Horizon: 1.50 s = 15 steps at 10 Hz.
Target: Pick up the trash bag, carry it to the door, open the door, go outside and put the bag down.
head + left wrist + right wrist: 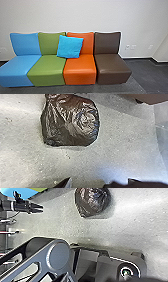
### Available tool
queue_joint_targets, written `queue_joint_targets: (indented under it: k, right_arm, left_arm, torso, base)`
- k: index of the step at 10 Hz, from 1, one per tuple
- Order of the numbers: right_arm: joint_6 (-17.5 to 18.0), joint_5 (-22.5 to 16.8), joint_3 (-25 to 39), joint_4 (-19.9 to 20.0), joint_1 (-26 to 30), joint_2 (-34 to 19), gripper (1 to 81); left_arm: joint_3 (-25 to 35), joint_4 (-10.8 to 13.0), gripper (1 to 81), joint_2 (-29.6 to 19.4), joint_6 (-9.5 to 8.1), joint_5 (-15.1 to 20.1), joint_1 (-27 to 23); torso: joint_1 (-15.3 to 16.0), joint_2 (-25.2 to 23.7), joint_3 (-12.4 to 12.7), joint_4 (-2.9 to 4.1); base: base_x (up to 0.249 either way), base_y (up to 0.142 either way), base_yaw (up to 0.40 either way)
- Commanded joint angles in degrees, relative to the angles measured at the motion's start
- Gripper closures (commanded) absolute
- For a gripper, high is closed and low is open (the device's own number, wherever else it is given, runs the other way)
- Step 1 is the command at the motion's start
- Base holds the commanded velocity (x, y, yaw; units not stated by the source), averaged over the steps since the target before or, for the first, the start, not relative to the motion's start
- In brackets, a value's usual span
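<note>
Trash bag [71, 124] on the floor [125, 144]; coloured seats [80, 67] at twelve o'clock.
Left gripper [42, 209], right gripper: cannot tell whether open or closed.

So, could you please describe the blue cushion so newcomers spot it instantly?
Along the pale wall stands a row of blue, green, orange and brown seats. A square, vivid blue fabric cushion leans across the green and orange backrests, askew and brighter than the blue seat.
</note>
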Motion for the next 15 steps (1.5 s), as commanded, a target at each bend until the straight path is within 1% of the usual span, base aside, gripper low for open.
queue_joint_targets:
  k: [1,2,3,4,5,7,8,9,10,11,12,13,15]
  right_arm:
    - [0.80,-4.83,3.66,0.56,6.86,-3.15,1.0]
    - [1.33,-5.88,4.19,0.56,8.18,-3.24,1.0]
    - [2.21,-5.88,4.28,0.47,9.14,-3.41,1.0]
    - [2.38,-4.92,3.76,0.56,9.76,-3.50,1.0]
    - [3.86,-4.74,3.14,0.56,11.77,-3.41,1.0]
    - [7.73,-5.88,3.13,0.56,17.56,-3.68,1.0]
    - [9.06,-6.85,3.05,0.74,20.22,-3.76,1.0]
    - [10.29,-8.87,3.05,0.74,22.32,-3.76,1.0]
    - [11.52,-11.84,3.05,0.82,24.52,-4.11,1.0]
    - [12.40,-12.82,3.75,0.82,25.93,-4.47,1.0]
    - [12.58,-12.74,4.54,0.82,26.20,-4.99,1.0]
    - [12.58,-12.74,4.98,0.65,26.20,-5.26,1.0]
    - [12.49,-12.91,5.25,0.56,26.11,-5.43,1.0]
  left_arm:
    - [-0.31,-1.73,1.0,0.55,-0.31,3.68,-7.63]
    - [-1.63,-2.43,1.0,1.16,-0.31,3.68,-7.99]
    - [-2.86,-3.04,1.0,1.77,-0.22,3.68,-8.25]
    - [-3.47,-3.13,1.0,2.12,-0.22,3.59,-8.34]
    - [-4.17,-3.39,1.0,2.56,-0.22,3.41,-8.43]
    - [-5.67,-4.53,1.0,3.01,-0.22,3.33,-8.95]
    - [-5.94,-4.89,1.0,3.36,-0.22,3.33,-9.13]
    - [-5.94,-5.24,1.0,3.45,-0.22,3.33,-9.39]
    - [-5.94,-5.76,1.0,3.53,-0.22,3.24,-9.74]
    - [-6.02,-6.30,1.0,3.88,-0.22,3.24,-10.10]
    - [-6.11,-6.47,1.0,4.32,-0.31,3.06,-10.36]
    - [-6.64,-6.47,1.0,4.85,-0.31,3.06,-10.71]
    - [-7.08,-6.47,1.0,5.47,-0.49,3.06,-11.50]
  torso:
    - [3.58,-5.55,-4.26,0.00]
    - [4.91,-7.67,-6.02,0.00]
    - [6.18,-9.68,-2.89,0.00]
    - [7.47,-11.63,-4.02,0.00]
    - [8.37,-13.05,-4.35,0.00]
    - [10.71,-16.81,-4.83,0.00]
    - [12.04,-18.95,-4.85,0.00]
    - [13.20,-20.81,-4.85,0.00]
    - [14.62,-23.06,-4.88,0.00]
    - [15.88,-25.10,-4.88,0.00]
    - [17.20,-27.23,-6.68,0.00]
    - [18.45,-29.20,-9.39,0.00]
    - [20.39,-32.30,-12.02,0.00]
  base:
    - [0.000,0.000,0.000]
    - [0.000,0.000,0.000]
    - [0.000,0.000,0.000]
    - [0.000,0.000,0.000]
    - [0.000,0.000,0.000]
    - [0.000,0.000,0.000]
    - [0.000,0.000,0.000]
    - [0.000,0.000,0.000]
    - [0.000,0.000,0.000]
    - [0.000,0.000,0.000]
    - [0.000,0.000,0.000]
    - [0.000,0.000,0.000]
    - [0.000,0.000,0.000]
